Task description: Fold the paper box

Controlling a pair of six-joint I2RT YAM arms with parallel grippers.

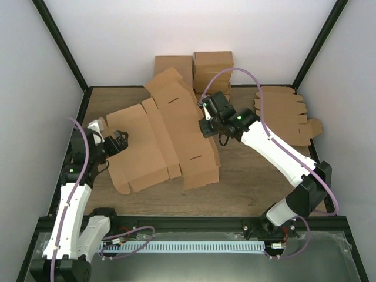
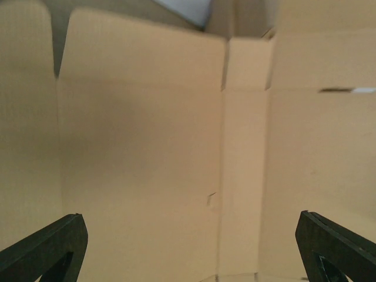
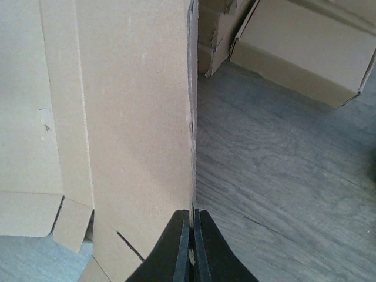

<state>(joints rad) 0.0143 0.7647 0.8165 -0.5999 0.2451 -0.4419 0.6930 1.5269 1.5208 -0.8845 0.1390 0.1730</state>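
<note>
A flat, unfolded brown cardboard box lies across the middle of the table, its right panel lifted on edge. My right gripper is shut on the edge of that raised panel; the jaws pinch the thin cardboard edge between them. My left gripper is open at the box's left side. Its fingers stand wide apart at the bottom corners of the left wrist view, with the box's inner panel filling the frame just ahead.
Folded cardboard boxes are stacked at the back wall and show in the right wrist view. A pile of flat box blanks lies at the back right. Bare wooden table lies in front of the box.
</note>
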